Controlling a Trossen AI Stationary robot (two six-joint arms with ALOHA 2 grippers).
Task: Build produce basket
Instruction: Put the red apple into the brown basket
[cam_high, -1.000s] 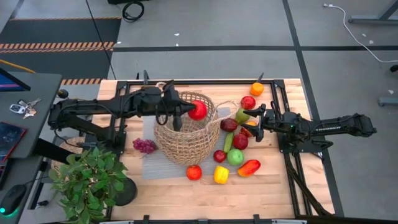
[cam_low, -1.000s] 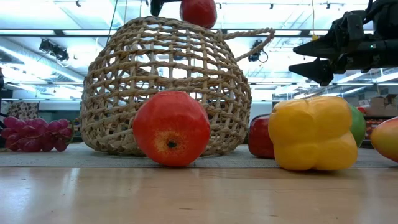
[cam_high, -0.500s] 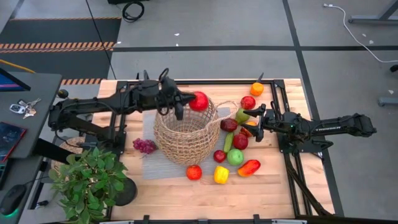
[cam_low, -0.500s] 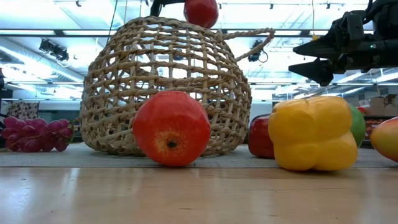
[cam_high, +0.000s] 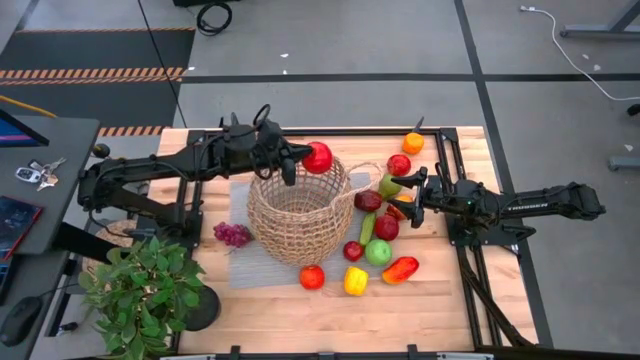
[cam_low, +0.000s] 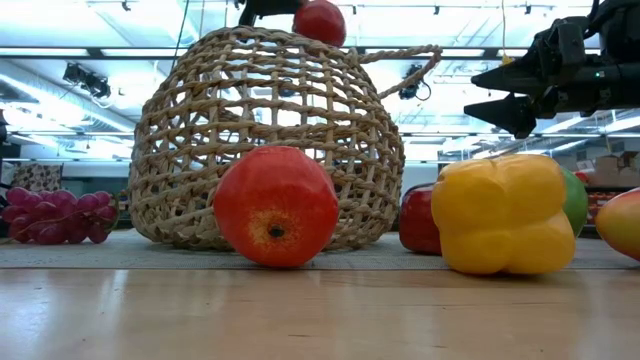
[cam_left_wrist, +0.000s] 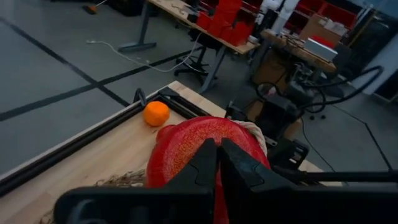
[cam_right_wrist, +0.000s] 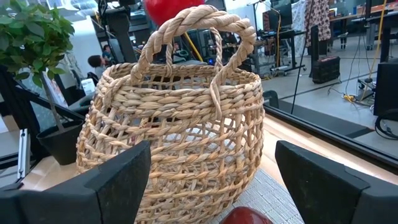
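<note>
Wooden counter carries everything, grey floor behind. Biggest item is the basket, upright near the counter's middle on a grey mat, mouth up, nothing visible inside. Potted plant sits at the near left corner, off the work zone.

Left claw hangs over the basket's far rim, clamped tight on a red apple. Apple sits above the rim line, at or just past the far edge, not clearly over the opening. Main risk: a release from here could land the apple on the rim and bounce it onto the counter toward the far edge. Grip looks thin too, fingers pinched nearly together, likely on the stem or a sliver of the top, so the apple could slip early.

Right claw waits spread wide and empty, raised above the produce on the basket's right side, handle loop right in front of it. A forward push might snag that loop and tip or drag the light basket.

Loose pieces near the near edge, another red apple and yellow pepper, could roll if nudged. Grapes lie by the basket's left side.
</note>
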